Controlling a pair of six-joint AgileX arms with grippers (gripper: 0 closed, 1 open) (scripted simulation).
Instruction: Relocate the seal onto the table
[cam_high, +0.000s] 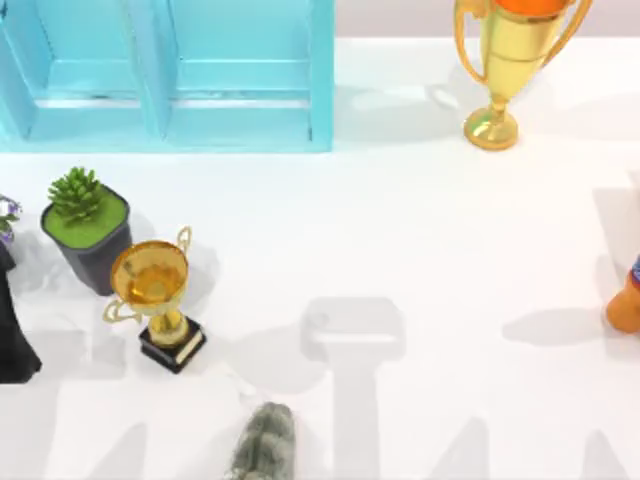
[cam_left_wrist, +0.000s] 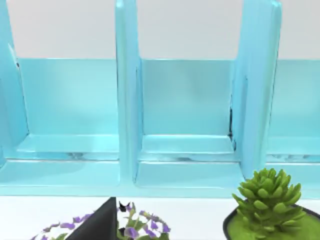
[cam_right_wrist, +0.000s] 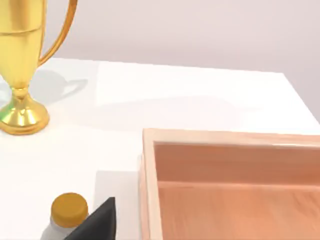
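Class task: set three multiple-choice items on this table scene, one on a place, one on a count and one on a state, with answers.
1. Where is the small trophy? A in the cabinet; B beside the potted succulent; C in the wooden tray.
2. How many gold trophies are in the top view? A one; B two; C three.
3. The large trophy is: A upright; B lying down; C upside down.
Answers: B, it stands by the pot on the table; B, one small and one large; A, it rests on its foot.
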